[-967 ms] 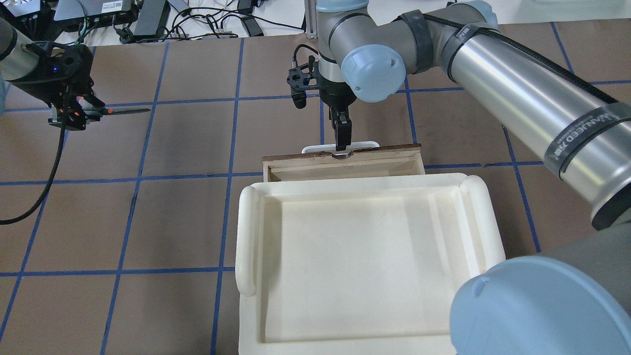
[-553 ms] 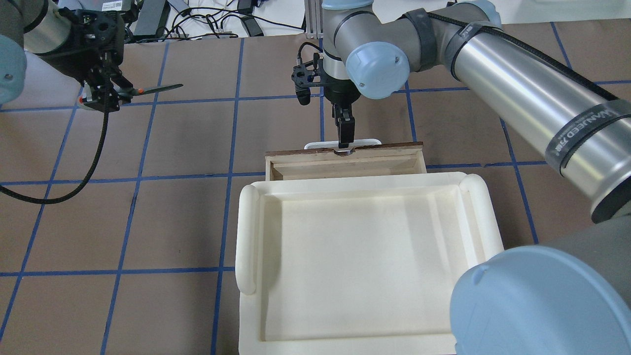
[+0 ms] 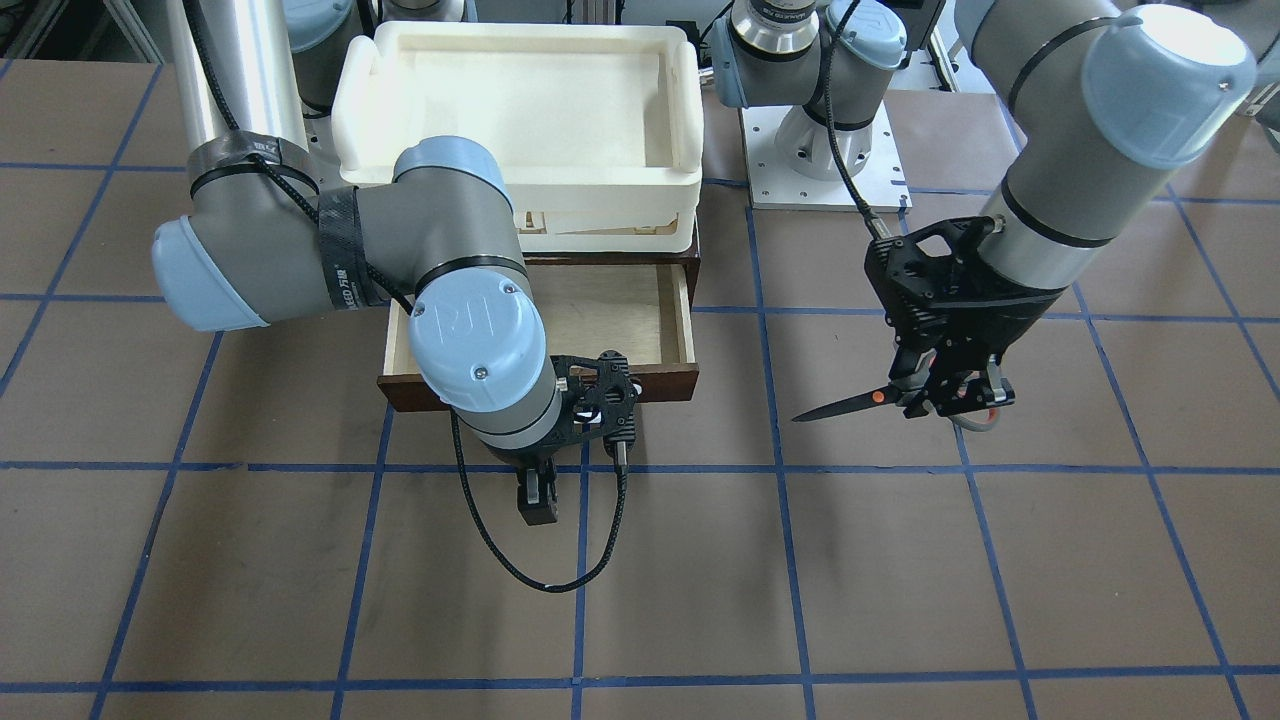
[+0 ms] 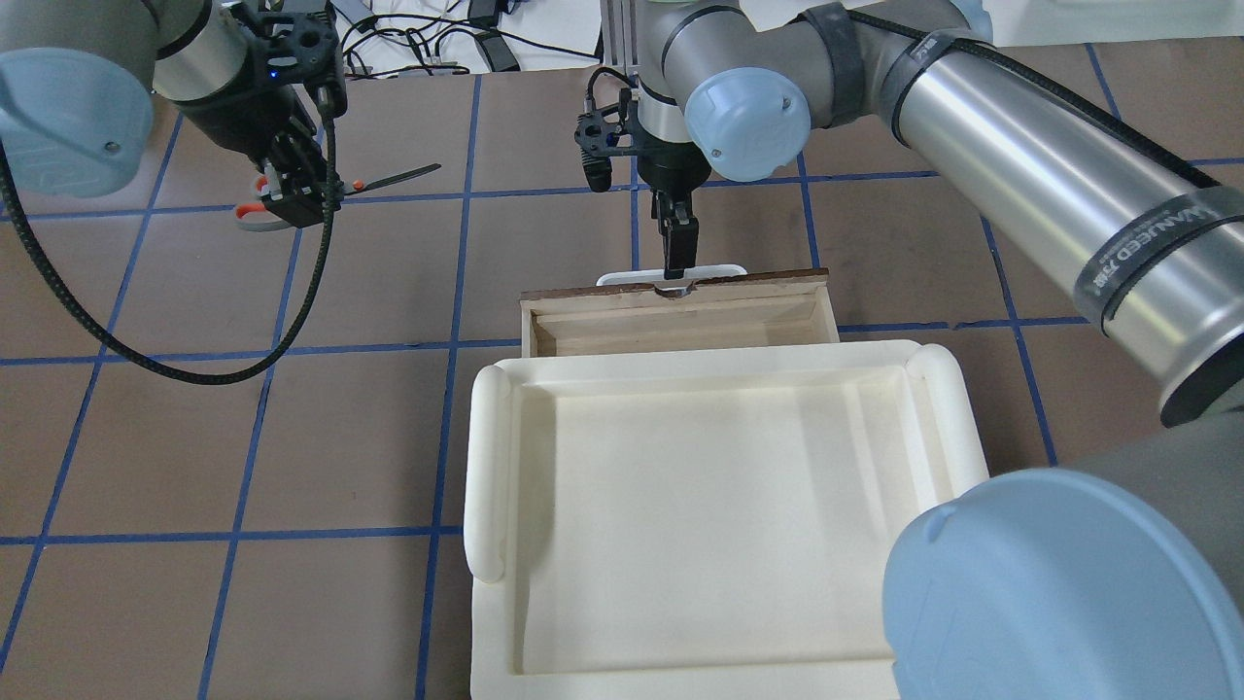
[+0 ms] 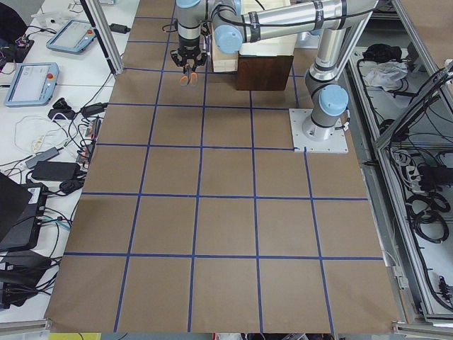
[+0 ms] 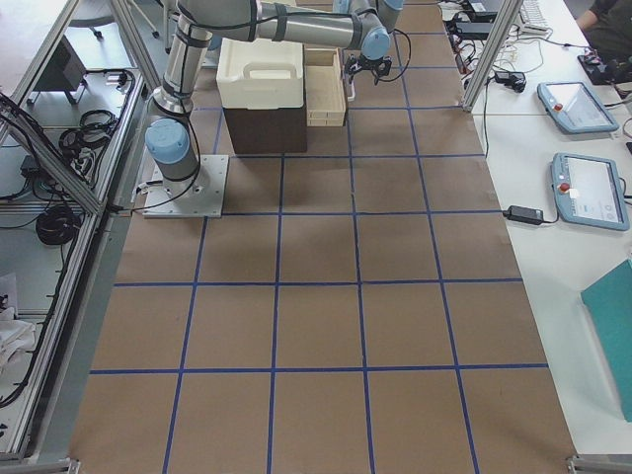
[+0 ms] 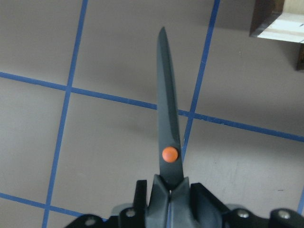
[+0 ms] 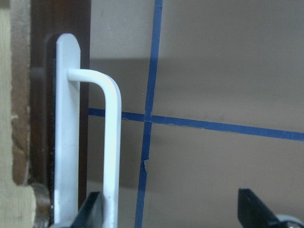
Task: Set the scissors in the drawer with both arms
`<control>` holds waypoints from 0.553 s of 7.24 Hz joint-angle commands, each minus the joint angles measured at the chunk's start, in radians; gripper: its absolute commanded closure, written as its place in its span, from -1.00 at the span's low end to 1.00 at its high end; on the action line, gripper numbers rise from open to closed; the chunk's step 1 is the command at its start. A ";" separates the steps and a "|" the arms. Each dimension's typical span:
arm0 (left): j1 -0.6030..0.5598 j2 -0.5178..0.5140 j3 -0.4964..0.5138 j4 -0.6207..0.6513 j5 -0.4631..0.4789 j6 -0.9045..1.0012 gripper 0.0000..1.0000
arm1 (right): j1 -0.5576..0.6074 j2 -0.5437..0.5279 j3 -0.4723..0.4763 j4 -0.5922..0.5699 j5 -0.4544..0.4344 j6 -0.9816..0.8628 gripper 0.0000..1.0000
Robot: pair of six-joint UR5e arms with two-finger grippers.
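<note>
My left gripper [image 4: 303, 192] is shut on the scissors [image 4: 389, 179] at their handles and holds them above the table, left of the drawer. The blades are closed and point toward the drawer; they also show in the front view [image 3: 850, 403] and the left wrist view [image 7: 168, 133]. The brown drawer [image 4: 530, 326] is pulled partly out from under the cream tray, and its pale interior [image 3: 600, 310] is empty. My right gripper [image 4: 675, 270] is at the white bar handle [image 8: 111, 142]. In the right wrist view its fingers [image 8: 92, 211] stand wide apart, with the bar close by one finger.
The cream-white tray [image 4: 486, 467] sits on top of the drawer's cabinet. My right arm's elbow [image 4: 1050, 583] fills the overhead view's lower right. Cables and electronics [image 4: 389, 29] lie beyond the table's far edge. A black cable [image 4: 146, 360] hangs from the left wrist.
My left arm has carried the scissors to the right, toward the drawer. The drawer front and my right gripper have moved a little farther from the robot, so the drawer is open wider.
</note>
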 commanded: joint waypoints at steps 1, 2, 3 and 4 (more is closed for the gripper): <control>-0.049 0.011 0.000 -0.028 0.025 -0.032 0.84 | -0.002 0.009 -0.005 -0.003 0.000 -0.005 -1.00; -0.054 0.013 0.000 -0.063 0.060 -0.031 0.84 | -0.002 0.014 -0.024 -0.005 0.000 -0.005 -1.00; -0.056 0.019 0.000 -0.063 0.069 -0.029 0.84 | -0.002 0.015 -0.031 -0.006 0.000 -0.005 -1.00; -0.056 0.031 0.002 -0.065 0.069 -0.025 0.84 | -0.002 0.017 -0.032 -0.008 0.000 -0.005 -1.00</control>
